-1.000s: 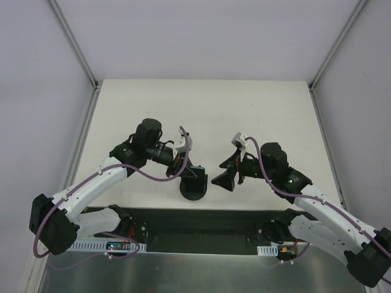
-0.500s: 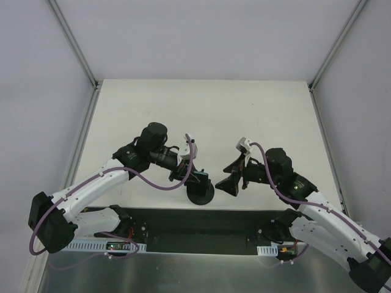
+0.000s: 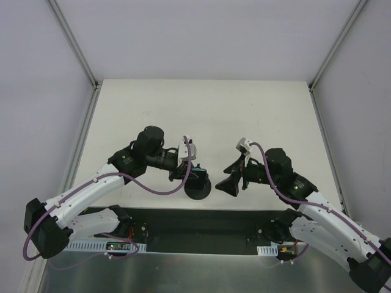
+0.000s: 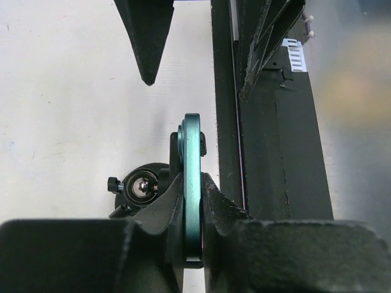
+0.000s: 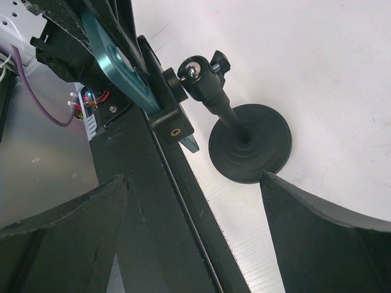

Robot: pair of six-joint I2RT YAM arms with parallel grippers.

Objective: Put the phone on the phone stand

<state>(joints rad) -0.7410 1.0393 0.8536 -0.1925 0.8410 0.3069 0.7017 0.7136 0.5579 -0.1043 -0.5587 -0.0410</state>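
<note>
My left gripper (image 3: 187,173) (image 4: 193,204) is shut on the phone (image 4: 193,143), which shows edge-on as a thin teal-rimmed slab (image 5: 115,60). The phone lies flat against the clamp head (image 5: 166,113) of the phone stand (image 3: 197,190). Whether it sits inside the clamp I cannot tell. The stand has a round black disc base (image 5: 250,149), a short stem and a ball joint (image 4: 142,188). My right gripper (image 3: 228,176) (image 5: 194,176) is open just right of the stand, with nothing between its fingers.
A black strip (image 3: 201,223) runs along the near edge of the white table (image 3: 244,116), right in front of the stand. Metal frame posts (image 3: 76,49) rise at the table's far corners. The right gripper's fingers (image 4: 146,36) point at the phone from the right.
The left arm has shifted with the phone, and the stand's base slid slightly right and back again. The right gripper drew back a little toward the near right, then held still.
</note>
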